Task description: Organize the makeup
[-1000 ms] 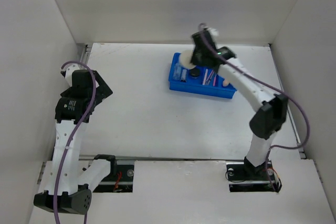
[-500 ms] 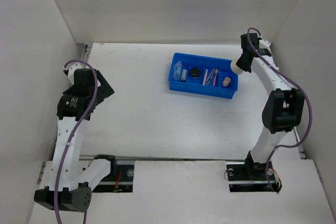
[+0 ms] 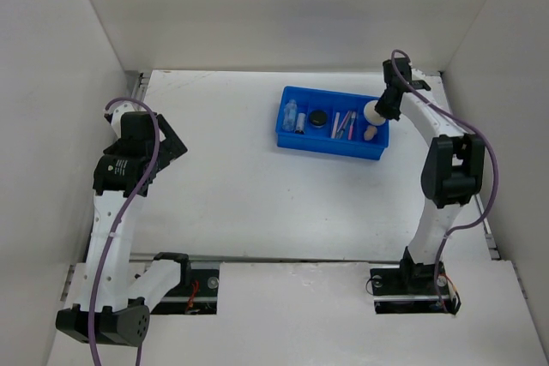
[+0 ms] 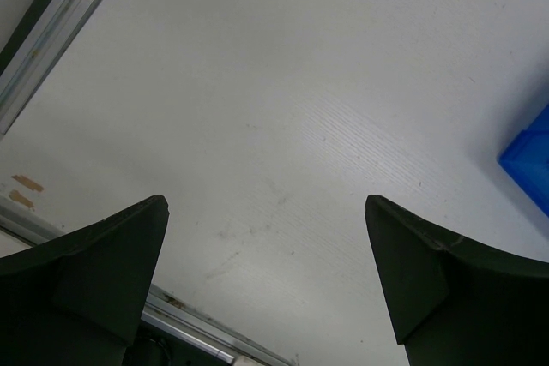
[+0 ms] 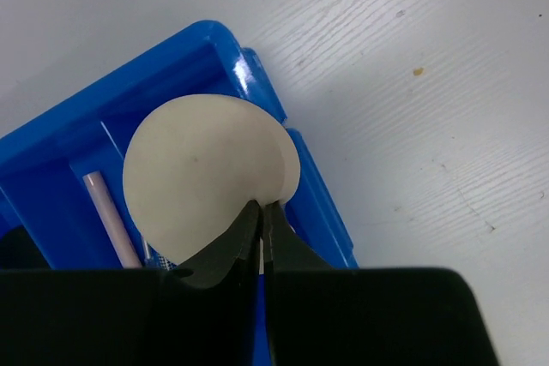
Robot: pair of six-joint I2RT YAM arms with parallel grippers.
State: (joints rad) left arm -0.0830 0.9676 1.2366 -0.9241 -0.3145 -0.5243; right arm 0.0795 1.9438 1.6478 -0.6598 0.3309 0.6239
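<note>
Clearly my right tool [image 5: 261,214] pinched the rim of the cream round puff [image 5: 197,173], light and soft I judged, above the blue tray [image 5: 210,40] toward the worktop's [image 5: 412,83] far-right corner.

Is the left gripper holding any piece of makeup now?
No, the left gripper stands wide open, and only the table shows between its jaws.
</note>
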